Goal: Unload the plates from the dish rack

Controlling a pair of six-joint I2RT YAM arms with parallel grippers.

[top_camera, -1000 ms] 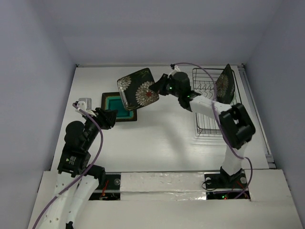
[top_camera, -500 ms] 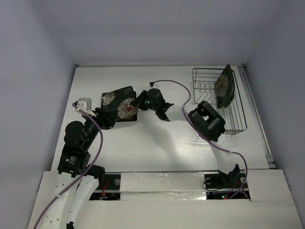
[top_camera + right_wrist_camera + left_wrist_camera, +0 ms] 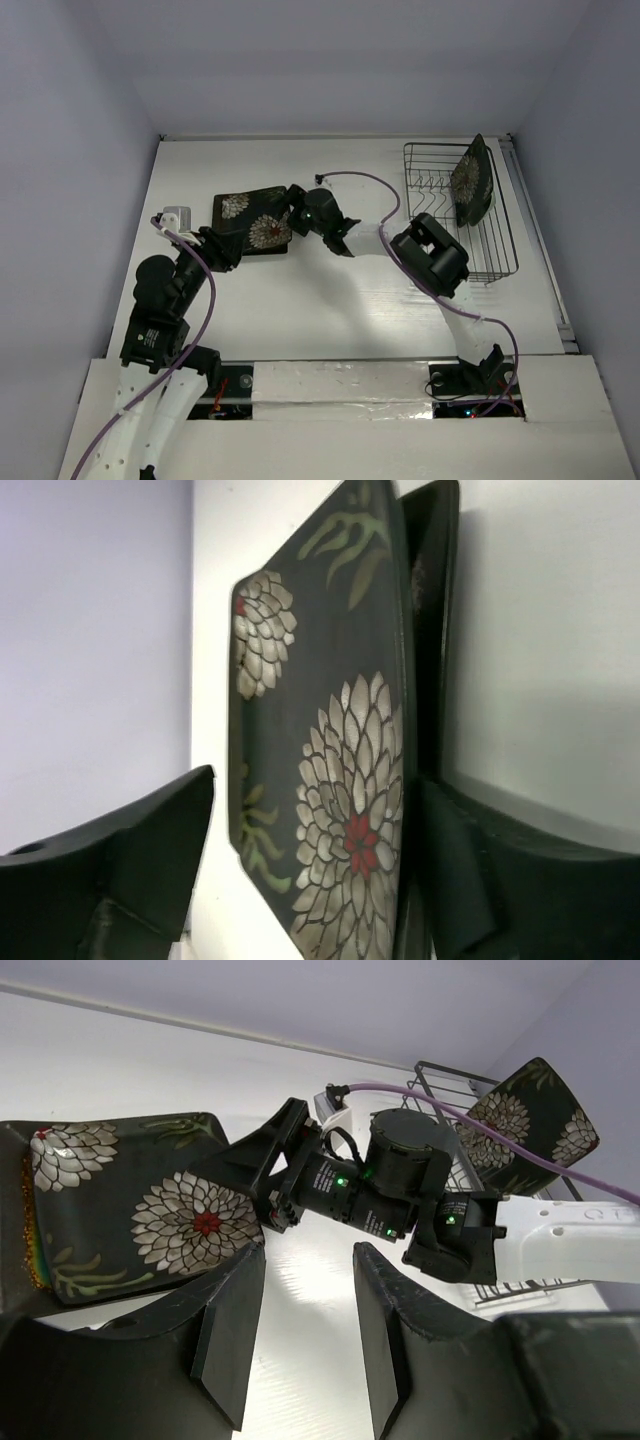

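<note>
Now: counter unchanged; dish rack keeps one flowered plate upright. Second flowered plate, airborne a second ago, lies flat at left. My right tool straddles its rim, fingers apart; left tool apart, empty.

We look down on a white worktop shut in by three plain walls of pale lilac-grey: a back wall, a left wall and a right wall. The light is soft and even, and the shadows are faint. A thin rail edges the worktop's right side, and a crinkled silvery strip runs along its near edge.
</note>
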